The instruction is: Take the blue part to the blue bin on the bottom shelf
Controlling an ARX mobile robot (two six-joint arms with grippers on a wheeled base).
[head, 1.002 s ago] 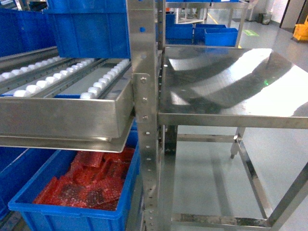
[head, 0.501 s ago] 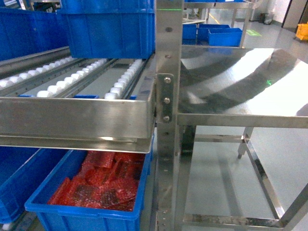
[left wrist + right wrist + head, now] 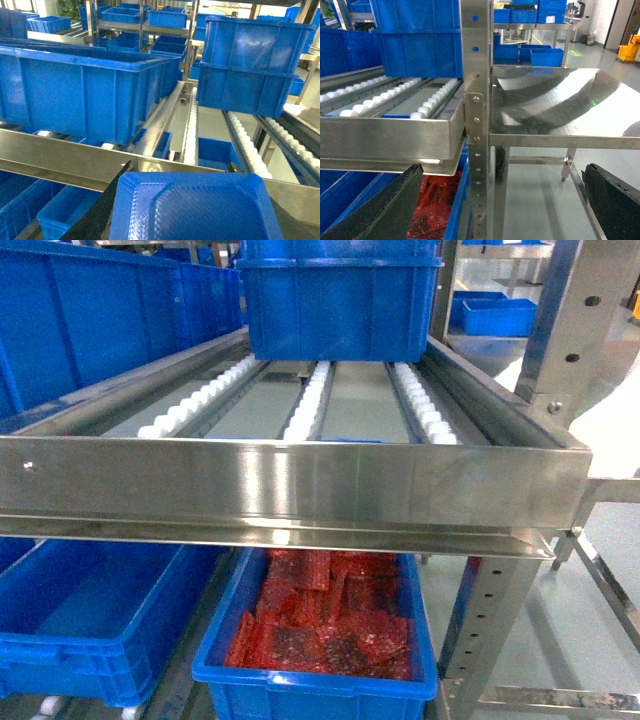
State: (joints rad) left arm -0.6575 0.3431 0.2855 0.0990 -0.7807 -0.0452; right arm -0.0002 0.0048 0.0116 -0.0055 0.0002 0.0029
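Left wrist view: the left gripper is pinched on the blue part, a blocky piece with a textured face that fills the lower frame. A dark finger lies along its left edge. The part is held in front of a steel rail, with large blue totes standing on the roller level beyond.

Head view: neither arm shows. On the bottom shelf, at lower left, sits the blue bin, deep and open-topped. Just beside it on the right is a bin of red packets. Above both runs a steel roller shelf carrying stacked blue totes.

Right wrist view: the right gripper has its fingers spread wide with nothing between them. It faces a steel upright, and a flat steel table stands to the right over grey floor.
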